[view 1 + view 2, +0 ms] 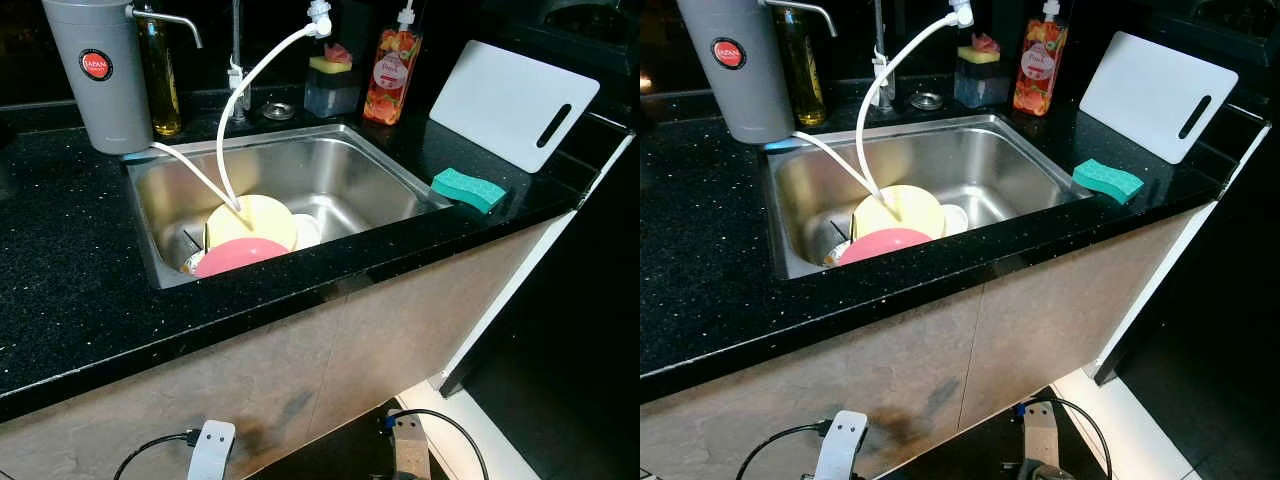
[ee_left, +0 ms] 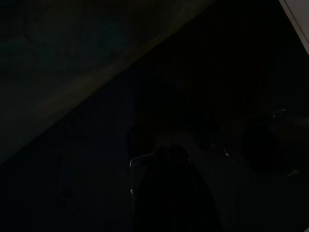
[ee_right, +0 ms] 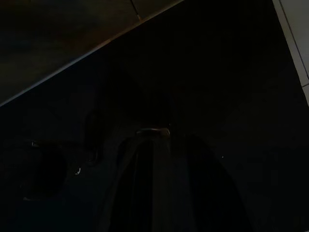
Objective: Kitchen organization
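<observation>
A steel sink is set into a black speckled counter. In its near left corner a yellow plate leans behind a pink plate, and a white dish sits beside them. A green sponge lies on the counter right of the sink. My left arm and right arm hang idle low in front of the cabinet. The left gripper and right gripper are dim shapes in the dark wrist views.
A grey water filter and an oil bottle stand at the back left, with white hoses running into the sink. Behind the sink are a sponge holder and an orange soap bottle. A white cutting board leans at the back right.
</observation>
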`<state>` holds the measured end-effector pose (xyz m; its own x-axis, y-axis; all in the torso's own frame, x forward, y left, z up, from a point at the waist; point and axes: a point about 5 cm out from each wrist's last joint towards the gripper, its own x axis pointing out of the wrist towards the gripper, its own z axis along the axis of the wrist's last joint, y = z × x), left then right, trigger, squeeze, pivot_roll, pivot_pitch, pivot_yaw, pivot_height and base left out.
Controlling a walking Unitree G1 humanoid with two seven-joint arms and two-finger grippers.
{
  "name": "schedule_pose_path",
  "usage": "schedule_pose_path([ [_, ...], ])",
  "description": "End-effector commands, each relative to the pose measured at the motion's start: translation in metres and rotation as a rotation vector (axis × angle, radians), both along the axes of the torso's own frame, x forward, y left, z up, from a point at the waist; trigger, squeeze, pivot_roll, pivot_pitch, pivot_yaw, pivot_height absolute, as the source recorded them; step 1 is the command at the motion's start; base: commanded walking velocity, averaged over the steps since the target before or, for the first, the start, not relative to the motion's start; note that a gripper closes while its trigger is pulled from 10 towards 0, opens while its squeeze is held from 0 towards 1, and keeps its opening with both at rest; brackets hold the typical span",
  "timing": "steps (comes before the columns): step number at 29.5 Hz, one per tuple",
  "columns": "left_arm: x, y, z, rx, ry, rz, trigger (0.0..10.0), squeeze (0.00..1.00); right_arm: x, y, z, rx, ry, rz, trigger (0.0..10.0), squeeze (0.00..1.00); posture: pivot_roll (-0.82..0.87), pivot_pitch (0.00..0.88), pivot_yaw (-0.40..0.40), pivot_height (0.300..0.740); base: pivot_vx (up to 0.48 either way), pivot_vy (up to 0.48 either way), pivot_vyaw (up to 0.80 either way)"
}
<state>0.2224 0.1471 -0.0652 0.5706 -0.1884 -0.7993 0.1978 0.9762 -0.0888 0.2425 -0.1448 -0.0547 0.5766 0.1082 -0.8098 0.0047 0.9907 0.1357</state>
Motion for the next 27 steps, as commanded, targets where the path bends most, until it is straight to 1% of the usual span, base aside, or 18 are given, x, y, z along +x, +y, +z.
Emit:
schedule_pose_path([
  [1, -0.0038, -0.003, -0.0024, -0.001, 0.02, -0.021, 10.0, 0.0, -0.0066, -0.0009, -0.0045, -0.002, 0.033, -0.006, 10.0, 0.0, 0.06, 0.108, -0.092, 0.74, 0.0, 0.0, 0.0],
  [8, -0.0024, -0.0031, -0.0015, -0.009, 0.023, -0.023, 10.0, 0.0, -0.0054, 0.0003, -0.0038, 0.007, 0.033, -0.009, 10.0, 0.0, 0.07, 0.112, -0.089, 0.74, 0.0, 0.0, 0.0],
  [10, -0.0014, -0.0036, -0.0009, -0.011, 0.025, -0.027, 10.0, 0.0, -0.0057, 0.0019, -0.0038, 0.039, 0.038, -0.024, 10.0, 0.0, 0.07, 0.118, -0.09, 0.74, 0.0, 0.0, 0.0],
  [14, -0.001, -0.004, -0.0007, -0.011, 0.026, -0.031, 10.0, 0.0, -0.0061, 0.0023, -0.0041, 0.054, 0.042, -0.04, 10.0, 0.0, 0.07, 0.122, -0.09, 0.74, 0.0, 0.0, 0.0],
  [17, 0.0007, -0.0049, 0.0003, -0.007, 0.029, -0.05, 10.0, 0.0, -0.0074, 0.0027, -0.0049, 0.08, 0.054, -0.074, 10.0, 0.0, 0.07, 0.135, -0.08, 0.74, 0.0, 0.0, 0.0],
  [19, 0.0014, -0.0047, 0.0007, -0.004, 0.028, -0.051, 10.0, 0.0, -0.0075, 0.005, -0.0047, 0.099, 0.047, -0.045, 10.0, 0.0, 0.07, 0.135, -0.08, 0.74, 0.0, 0.0, 0.0],
  [23, 0.0015, -0.004, 0.0008, -0.002, 0.027, -0.049, 10.0, 0.0, -0.0072, 0.0072, -0.0043, 0.091, 0.036, 0.005, 10.0, 0.0, 0.07, 0.134, -0.067, 0.74, 0.0, 0.0, 0.0],
  [27, 0.0012, -0.0038, 0.0006, -0.002, 0.027, -0.054, 10.0, 0.0, -0.0065, 0.0084, -0.0039, 0.081, 0.038, 0.011, 10.0, 0.0, 0.07, 0.134, -0.067, 0.74, 0.0, 0.0, 0.0],
])
